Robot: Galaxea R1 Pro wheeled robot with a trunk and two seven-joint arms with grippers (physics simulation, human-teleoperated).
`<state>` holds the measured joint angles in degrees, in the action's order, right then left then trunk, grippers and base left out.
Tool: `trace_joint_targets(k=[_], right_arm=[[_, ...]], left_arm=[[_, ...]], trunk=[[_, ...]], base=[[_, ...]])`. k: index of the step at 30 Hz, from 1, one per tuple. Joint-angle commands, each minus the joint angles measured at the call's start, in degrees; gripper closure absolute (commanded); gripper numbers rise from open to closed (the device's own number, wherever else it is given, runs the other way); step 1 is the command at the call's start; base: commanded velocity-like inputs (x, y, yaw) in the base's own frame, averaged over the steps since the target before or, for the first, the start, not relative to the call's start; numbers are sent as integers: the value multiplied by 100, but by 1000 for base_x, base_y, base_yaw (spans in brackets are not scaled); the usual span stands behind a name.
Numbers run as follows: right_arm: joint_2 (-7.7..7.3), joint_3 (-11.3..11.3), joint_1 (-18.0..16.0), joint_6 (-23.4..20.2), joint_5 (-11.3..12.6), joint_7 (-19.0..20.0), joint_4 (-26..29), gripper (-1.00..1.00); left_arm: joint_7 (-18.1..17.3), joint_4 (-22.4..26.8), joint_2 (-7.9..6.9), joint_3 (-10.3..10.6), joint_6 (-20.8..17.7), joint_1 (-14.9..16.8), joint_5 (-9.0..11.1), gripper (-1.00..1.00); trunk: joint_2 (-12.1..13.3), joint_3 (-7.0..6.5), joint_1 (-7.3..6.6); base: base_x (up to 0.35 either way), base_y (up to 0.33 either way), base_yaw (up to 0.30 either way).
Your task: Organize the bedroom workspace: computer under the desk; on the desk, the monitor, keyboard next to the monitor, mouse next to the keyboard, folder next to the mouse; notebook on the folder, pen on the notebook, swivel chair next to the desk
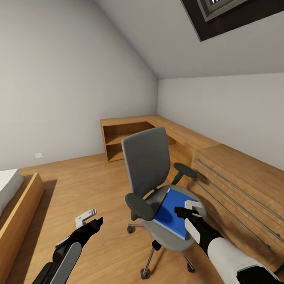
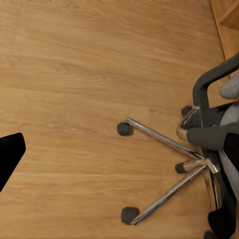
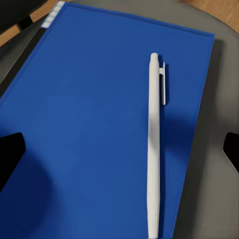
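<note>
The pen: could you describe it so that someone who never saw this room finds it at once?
Find the grey swivel chair on the wooden floor beside the long wooden bench. On its seat lies a flat blue folder, and the pen rests lengthwise on that folder, under the right end effector. It is the thin white stick with a clip.

An attic bedroom in a home, doubling as a study corner. Shown by sloped grey walls [image 1: 71,79] meeting under a dark-framed skylight [image 1: 232,15], a light wooden floor [image 1: 86,189], and the corner of a bed [image 1: 12,197] in a wooden frame at the left. Along the far and right walls, a low wooden shelf bench [image 1: 130,136] and a wooden drawer unit [image 1: 240,185]. In the middle, a grey swivel chair [image 1: 148,161] on castors.
</note>
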<state>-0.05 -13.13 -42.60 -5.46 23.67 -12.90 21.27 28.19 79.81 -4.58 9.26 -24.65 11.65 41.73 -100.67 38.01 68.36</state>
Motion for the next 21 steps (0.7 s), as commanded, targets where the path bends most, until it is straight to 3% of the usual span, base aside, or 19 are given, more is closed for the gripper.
trace_joint_targets(k=[1,21], right_arm=[[-4,-41,-3,-34,24,-45,-1,-100],[-92,-34,-3,-42,24,-139,-123,-100]], left_arm=[[55,8,-7,14,-2,4,55,-100],[64,7,-6,0,4,4,54,-100]], trunk=[[-3,6,2],[-3,6,2]], base=[[234,0,0],[100,0,0]])
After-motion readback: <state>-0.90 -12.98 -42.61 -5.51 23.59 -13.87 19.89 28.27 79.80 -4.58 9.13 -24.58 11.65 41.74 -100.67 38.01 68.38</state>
